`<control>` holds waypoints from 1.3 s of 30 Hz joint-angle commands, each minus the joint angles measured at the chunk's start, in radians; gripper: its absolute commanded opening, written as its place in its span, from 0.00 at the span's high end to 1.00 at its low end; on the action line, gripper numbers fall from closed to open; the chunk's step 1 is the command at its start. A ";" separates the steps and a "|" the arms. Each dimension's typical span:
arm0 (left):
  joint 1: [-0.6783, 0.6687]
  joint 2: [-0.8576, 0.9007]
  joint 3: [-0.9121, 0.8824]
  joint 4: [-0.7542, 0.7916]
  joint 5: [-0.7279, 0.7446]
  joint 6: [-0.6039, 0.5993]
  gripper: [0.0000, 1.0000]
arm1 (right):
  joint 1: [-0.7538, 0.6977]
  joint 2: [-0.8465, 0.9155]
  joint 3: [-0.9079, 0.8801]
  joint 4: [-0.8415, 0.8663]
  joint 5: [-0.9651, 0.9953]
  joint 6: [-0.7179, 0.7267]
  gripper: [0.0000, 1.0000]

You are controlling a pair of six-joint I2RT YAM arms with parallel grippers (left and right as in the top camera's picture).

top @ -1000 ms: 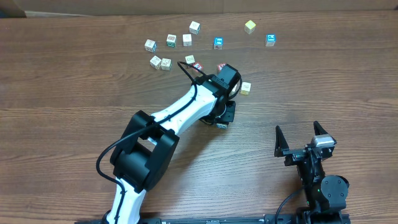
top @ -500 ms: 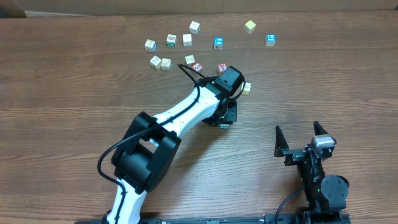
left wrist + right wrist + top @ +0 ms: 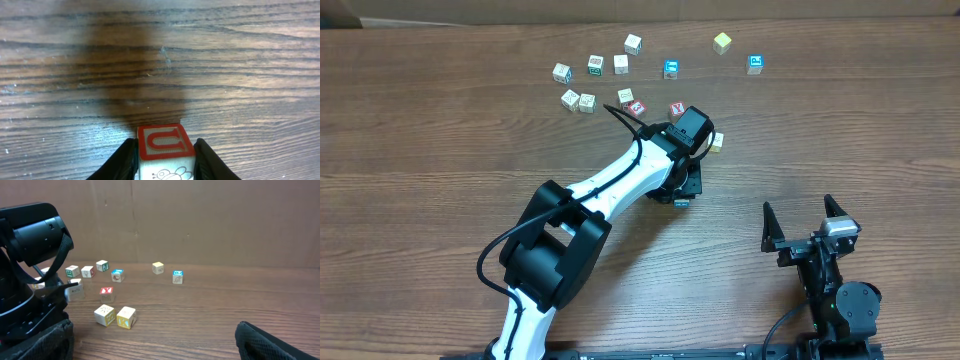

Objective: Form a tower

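Note:
A cube with a red U on top and a bee drawn on its side (image 3: 165,145) sits between the black fingers (image 3: 125,160) of my left gripper (image 3: 165,152), which press close on both flanks. From above, the left gripper (image 3: 685,183) points down at mid-table, and only a blue-edged sliver of a block (image 3: 679,201) pokes out under it. The rest of the block is hidden by the arm. My right gripper (image 3: 798,207) rests wide open near the front right with nothing in it; its fingers (image 3: 270,340) frame bare wood.
Several loose alphabet cubes lie scattered along the back: a pale group (image 3: 590,70), a blue one (image 3: 671,68), another blue one (image 3: 755,64), a yellowish one (image 3: 722,42), red ones (image 3: 637,106) and one just right of the left wrist (image 3: 716,141). A cardboard wall (image 3: 200,220) stands behind.
The left gripper has shifted slightly. Right arm has not moved.

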 commanded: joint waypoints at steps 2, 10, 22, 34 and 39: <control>-0.009 0.002 -0.003 -0.006 0.043 -0.054 0.62 | 0.001 -0.007 -0.010 0.006 -0.006 0.006 0.00; -0.009 0.002 -0.003 -0.005 0.057 -0.054 0.74 | 0.001 -0.007 -0.010 0.006 -0.006 0.006 0.00; -0.015 0.002 -0.003 -0.004 0.061 -0.053 0.44 | 0.001 -0.007 -0.010 0.006 -0.006 0.006 0.00; 0.035 0.002 0.309 -0.124 -0.048 0.216 0.20 | 0.001 -0.007 -0.010 0.006 -0.006 0.006 0.00; 0.049 0.002 0.650 -0.183 -0.197 0.441 0.27 | 0.001 -0.007 -0.010 0.006 -0.006 0.006 0.00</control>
